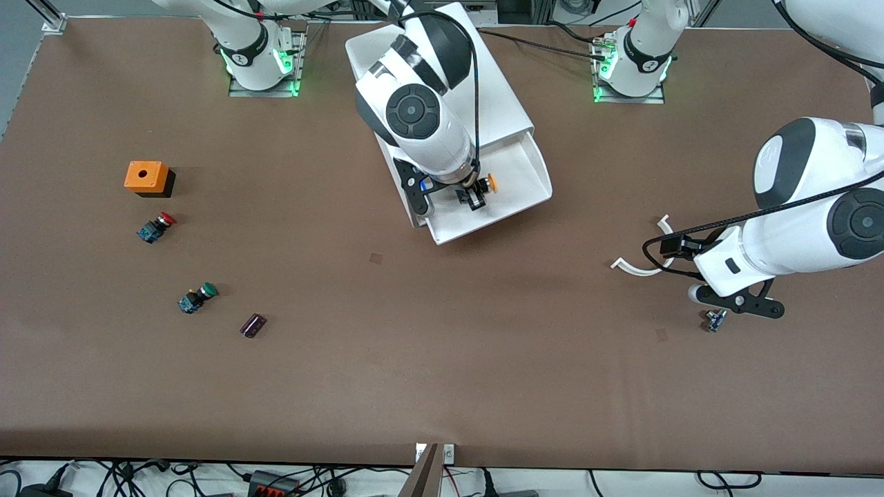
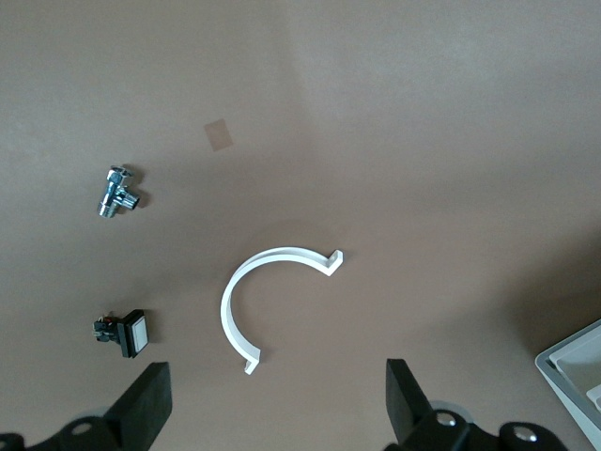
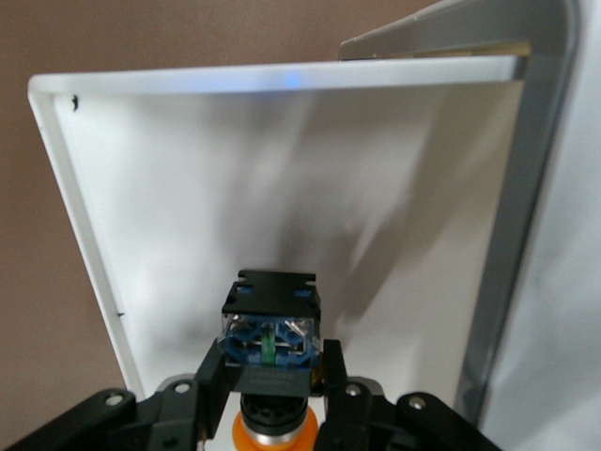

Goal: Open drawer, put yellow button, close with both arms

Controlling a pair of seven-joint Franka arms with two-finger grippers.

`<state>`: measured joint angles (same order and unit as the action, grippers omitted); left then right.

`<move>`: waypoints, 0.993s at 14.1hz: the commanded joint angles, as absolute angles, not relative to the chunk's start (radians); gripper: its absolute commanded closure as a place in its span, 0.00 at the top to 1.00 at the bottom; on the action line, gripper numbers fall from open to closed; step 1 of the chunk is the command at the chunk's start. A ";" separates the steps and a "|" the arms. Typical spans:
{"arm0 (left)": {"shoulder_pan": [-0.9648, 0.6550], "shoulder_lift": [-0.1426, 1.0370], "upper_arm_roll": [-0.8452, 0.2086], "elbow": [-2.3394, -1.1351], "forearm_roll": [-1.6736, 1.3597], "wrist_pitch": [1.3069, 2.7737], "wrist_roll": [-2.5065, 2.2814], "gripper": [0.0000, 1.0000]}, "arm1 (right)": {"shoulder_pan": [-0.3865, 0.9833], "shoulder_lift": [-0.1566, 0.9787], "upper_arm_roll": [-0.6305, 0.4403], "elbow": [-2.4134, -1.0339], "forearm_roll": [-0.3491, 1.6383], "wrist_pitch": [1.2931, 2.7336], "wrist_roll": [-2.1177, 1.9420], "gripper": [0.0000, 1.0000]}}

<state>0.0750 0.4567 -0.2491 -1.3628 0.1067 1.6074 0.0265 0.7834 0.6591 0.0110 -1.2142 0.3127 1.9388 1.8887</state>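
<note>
The right end effector (image 1: 475,195) hangs over the pulled-out shallow white plastic drawer (image 1: 519,200), pinching the small yellow-capped push-button switch (image 3: 270,331) by its black-and-blue body. Judged best: lower it close to the tray floor, clear of the walls, then part the fingers gently. The left end effector (image 2: 277,406) waits spread wide over the brown bench (image 1: 414,359), above a white plastic half-ring clip (image 2: 268,301).
</note>
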 commanded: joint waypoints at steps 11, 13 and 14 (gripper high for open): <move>0.072 0.468 -0.252 -1.333 0.118 1.597 0.018 1.00 | 0.767 0.612 -0.020 -1.147 0.267 1.890 1.927 1.00; 0.068 0.466 -0.262 -1.330 0.117 1.598 0.018 1.00 | 0.767 0.597 -0.056 -1.122 0.265 1.867 1.919 1.00; 0.060 0.466 -0.262 -1.327 0.117 1.601 0.017 1.00 | 0.765 0.597 -0.075 -1.117 0.265 1.855 1.896 1.00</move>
